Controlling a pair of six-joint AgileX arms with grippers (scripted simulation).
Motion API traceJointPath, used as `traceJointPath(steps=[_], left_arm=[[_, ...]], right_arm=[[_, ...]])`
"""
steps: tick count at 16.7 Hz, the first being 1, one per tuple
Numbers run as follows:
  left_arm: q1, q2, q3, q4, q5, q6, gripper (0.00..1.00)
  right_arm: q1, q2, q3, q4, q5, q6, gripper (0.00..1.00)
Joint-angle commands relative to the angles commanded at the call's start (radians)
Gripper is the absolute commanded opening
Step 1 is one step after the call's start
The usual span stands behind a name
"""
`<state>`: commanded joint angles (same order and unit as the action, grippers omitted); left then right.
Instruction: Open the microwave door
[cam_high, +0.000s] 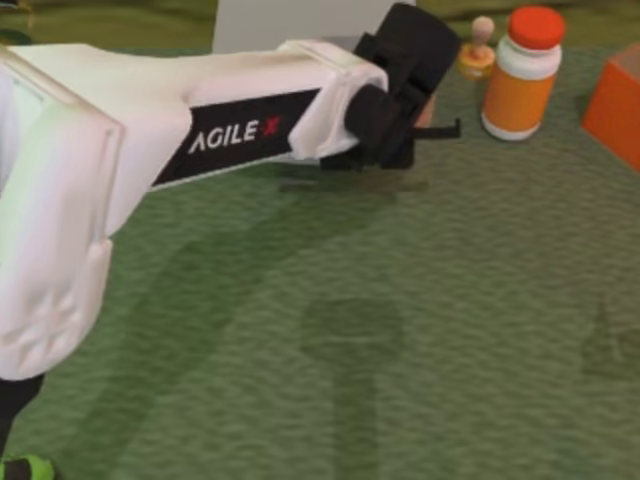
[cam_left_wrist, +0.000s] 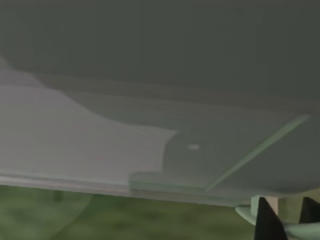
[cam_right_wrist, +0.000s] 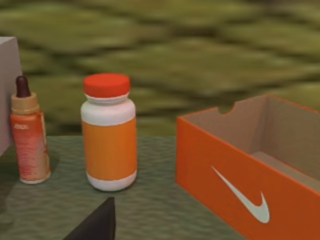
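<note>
Along far edge of table (cam_high: 330, 380), left of centre, you see microwave (cam_high: 300, 25), mostly hidden under left arm. Left gripper (cam_high: 440, 128) sits at microwave's front right corner; thin black fingers (cam_high: 445, 130) point toward pill bottle (cam_high: 522, 72). Jaw opening: you cannot tell. Left wrist view fills with microwave door (cam_left_wrist: 150, 100), very close. Dropper bottle (cam_high: 477, 52) stands between microwave and pill bottle. Orange box (cam_high: 615, 105) at right edge. Right gripper (cam_right_wrist: 95, 225): only dark tip visible, state unclear.

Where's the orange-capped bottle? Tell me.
The orange-capped bottle stands at the far right of the table in the top view, between the small dropper bottle and the orange box.
</note>
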<state>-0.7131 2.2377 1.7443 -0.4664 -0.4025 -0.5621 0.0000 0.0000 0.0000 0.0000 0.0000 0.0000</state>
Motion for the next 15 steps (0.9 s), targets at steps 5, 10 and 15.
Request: traceJointPath(steps=[5, 10, 15], left_arm=[[0.001, -0.005, -0.012, 0.005, 0.003, 0.008, 0.00], [0.001, -0.005, -0.012, 0.005, 0.003, 0.008, 0.00], [0.001, -0.005, -0.012, 0.005, 0.003, 0.008, 0.00]], right_arm=[[0.000, 0.000, 0.000, 0.000, 0.000, 0.000, 1.00], [0.000, 0.000, 0.000, 0.000, 0.000, 0.000, 1.00], [0.000, 0.000, 0.000, 0.000, 0.000, 0.000, 1.00]])
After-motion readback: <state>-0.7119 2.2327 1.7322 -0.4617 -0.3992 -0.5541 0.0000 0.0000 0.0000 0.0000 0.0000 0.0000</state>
